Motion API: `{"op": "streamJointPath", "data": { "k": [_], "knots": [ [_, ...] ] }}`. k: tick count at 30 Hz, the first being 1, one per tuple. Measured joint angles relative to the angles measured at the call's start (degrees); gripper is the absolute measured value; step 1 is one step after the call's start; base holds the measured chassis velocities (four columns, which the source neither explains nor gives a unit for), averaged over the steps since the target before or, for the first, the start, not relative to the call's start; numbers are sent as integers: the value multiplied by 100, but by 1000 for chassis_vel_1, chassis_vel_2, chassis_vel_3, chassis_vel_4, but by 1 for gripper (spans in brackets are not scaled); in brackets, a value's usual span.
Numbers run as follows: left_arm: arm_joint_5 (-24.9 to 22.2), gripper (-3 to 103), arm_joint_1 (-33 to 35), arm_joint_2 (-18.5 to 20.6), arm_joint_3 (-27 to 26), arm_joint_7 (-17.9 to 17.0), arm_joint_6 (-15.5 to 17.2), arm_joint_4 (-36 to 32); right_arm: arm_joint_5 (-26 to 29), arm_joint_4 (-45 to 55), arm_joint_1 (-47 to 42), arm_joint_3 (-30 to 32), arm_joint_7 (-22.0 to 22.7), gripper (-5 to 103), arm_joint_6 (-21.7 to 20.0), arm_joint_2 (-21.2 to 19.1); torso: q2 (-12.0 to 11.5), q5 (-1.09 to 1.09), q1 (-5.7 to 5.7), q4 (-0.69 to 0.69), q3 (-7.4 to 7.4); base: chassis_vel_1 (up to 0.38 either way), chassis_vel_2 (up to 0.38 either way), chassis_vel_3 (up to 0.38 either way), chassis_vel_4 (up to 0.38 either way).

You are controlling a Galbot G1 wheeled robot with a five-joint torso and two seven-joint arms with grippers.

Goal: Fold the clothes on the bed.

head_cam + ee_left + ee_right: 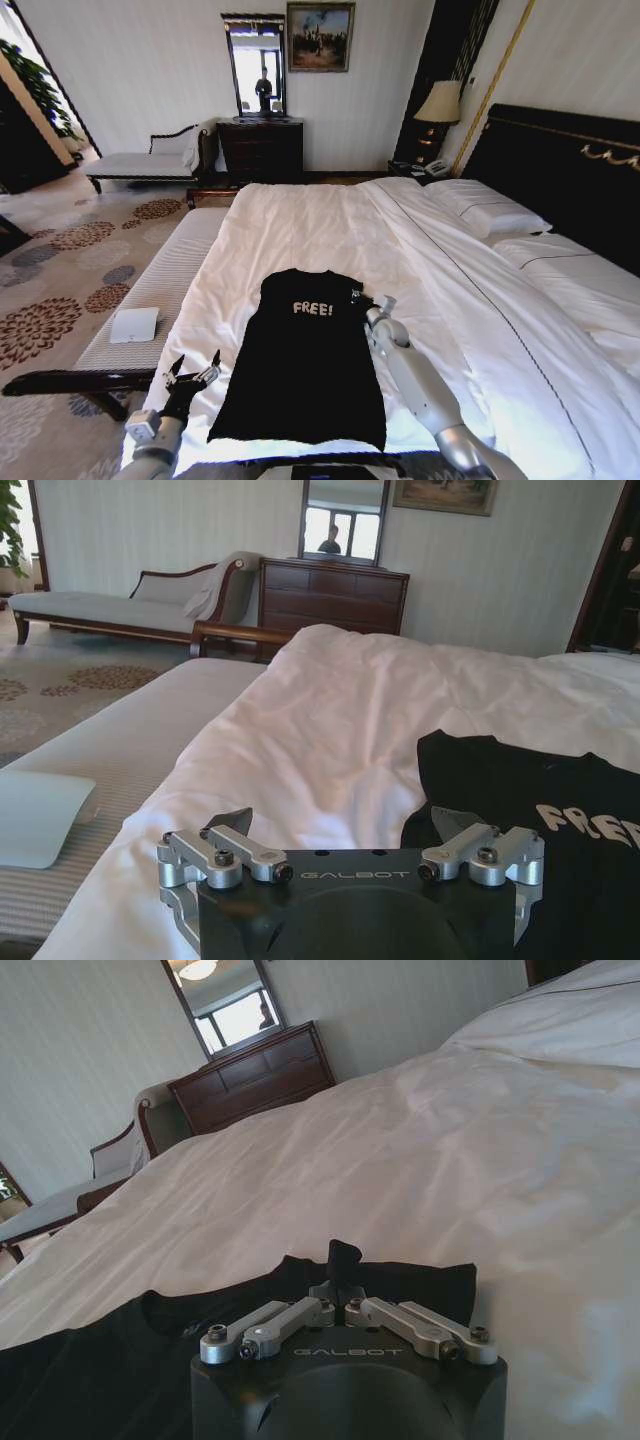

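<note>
White bed (330, 215), right gripper (343, 1278) fingers pinched on T-shirt (305, 360) sleeve, left gripper (194, 372) fingers wide apart, empty.

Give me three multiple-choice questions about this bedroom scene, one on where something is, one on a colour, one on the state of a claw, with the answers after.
1. Where is the right claw?
A. at the sleeve of the T-shirt nearest the pillows
B. on the striped bench
C. up on the pillows

2. What colour is the "FREE!" lettering?
A. red
B. white
C. gold

3. How does the left claw stand?
A. shut on the shirt's hem
B. shut on the duvet
C. open, beside the shirt, near the edge of the bed

Answers: 1 A, the right wrist view shows its fingers closed on a fold of black fabric at the sleeve. 2 B, the letters read white on black. 3 C, its fingers are spread with nothing between them.
</note>
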Motion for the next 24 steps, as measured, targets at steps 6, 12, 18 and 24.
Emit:
{"op": "streamJointPath", "data": {
  "k": [6,12,18,24],
  "knots": [
    [12,100,13,-13,0,10,-12,-24,-138,-169,36,-173,-9,0,4,15,0,1,0,-1,0,0,0,0,0],
    [12,100,40,-8,-48,13,-17,-46,-343,-354,106,-317,-23,0,57,61,0,1,0,-1,0,0,0,0,0],
    [12,100,54,-32,-72,19,-26,-55,-560,-356,88,-586,-63,9,128,30,0,0,0,0,0,0,0,0,0],
    [12,100,23,-34,-65,12,-30,-23,-920,399,-392,-990,-110,30,294,-154,0,1,0,-1,0,0,0,0,0]
  ]
}}
